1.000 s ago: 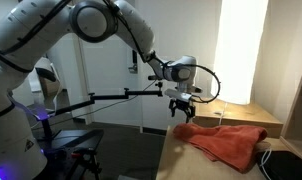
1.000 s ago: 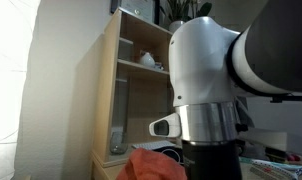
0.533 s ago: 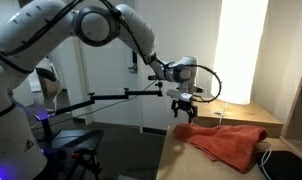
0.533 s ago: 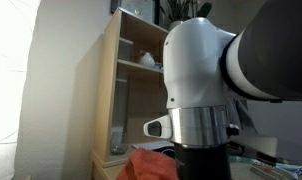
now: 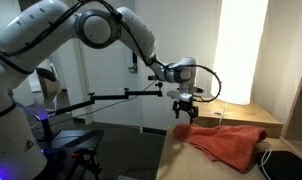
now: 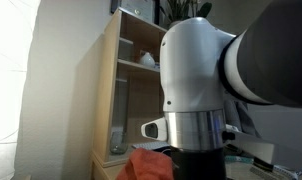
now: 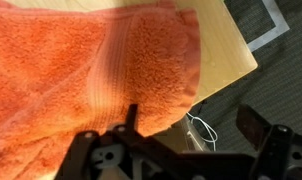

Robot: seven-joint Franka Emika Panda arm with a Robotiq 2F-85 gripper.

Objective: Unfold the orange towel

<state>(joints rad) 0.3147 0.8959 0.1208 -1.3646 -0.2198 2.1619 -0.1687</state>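
1. As it lay across the top of the light wooden box (image 5: 183, 152), the orange towel (image 5: 229, 143) was seen rumpled, with one end reaching towards the corner of the box nearest the arm.
2. In the wrist view the orange towel (image 7: 81, 70) was shown filling most of the frame. A woven band ran across its pile, and its edge stopped short of the bare corner of the light wooden box (image 7: 227, 52).
3. In an exterior view only a small part of the orange towel (image 6: 147, 166) was visible at the bottom, the rest being hidden behind the robot arm (image 6: 201, 80).
4. The gripper (image 5: 182, 114) was held just above the near end of the towel, pointing downward, and no contact with the cloth could be made out.
5. In the wrist view the gripper (image 7: 191, 125) was seen spread wide. Its fingers (image 7: 131, 116) stood well apart and nothing was held between them.
6. A thin white cable (image 7: 201, 128) was seen beside the corner of the box, over the dark floor.
7. A dark mat (image 5: 291, 162) lay beside the far end of the towel.
8. A tall wooden shelf unit (image 6: 109, 100) stood behind the box.
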